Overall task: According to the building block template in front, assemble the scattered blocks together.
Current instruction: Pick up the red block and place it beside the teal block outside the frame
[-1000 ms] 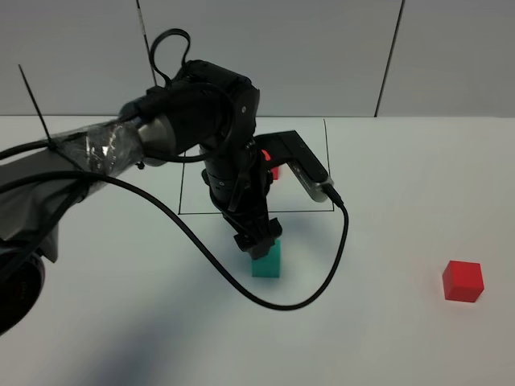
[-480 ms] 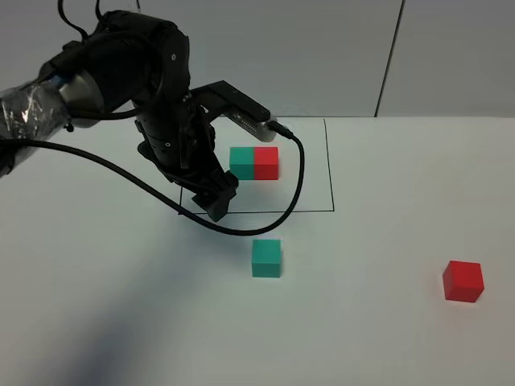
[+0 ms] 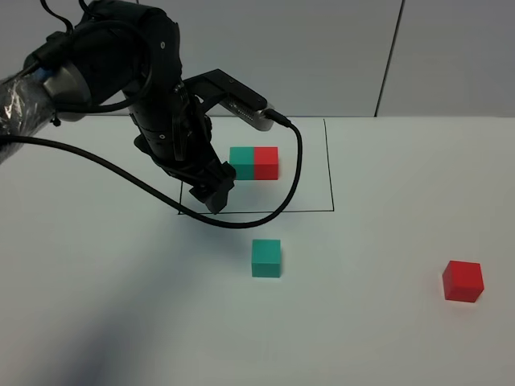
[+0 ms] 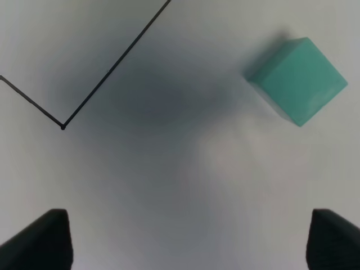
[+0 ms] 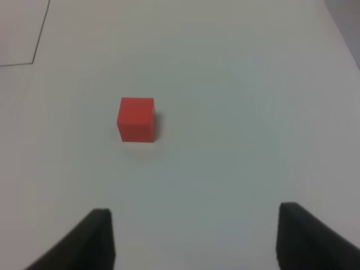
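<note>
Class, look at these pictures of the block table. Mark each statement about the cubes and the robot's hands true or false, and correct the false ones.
1. The template pair lies inside the black drawn rectangle. True.
2. The loose teal cube touches the loose red cube. False: they lie well apart, with the red one far off to the right in the high view.
3. The left hand grips the loose teal cube. False: it is open and empty, hovering apart from that cube.
4. The right hand is open and holds nothing. True.
</note>
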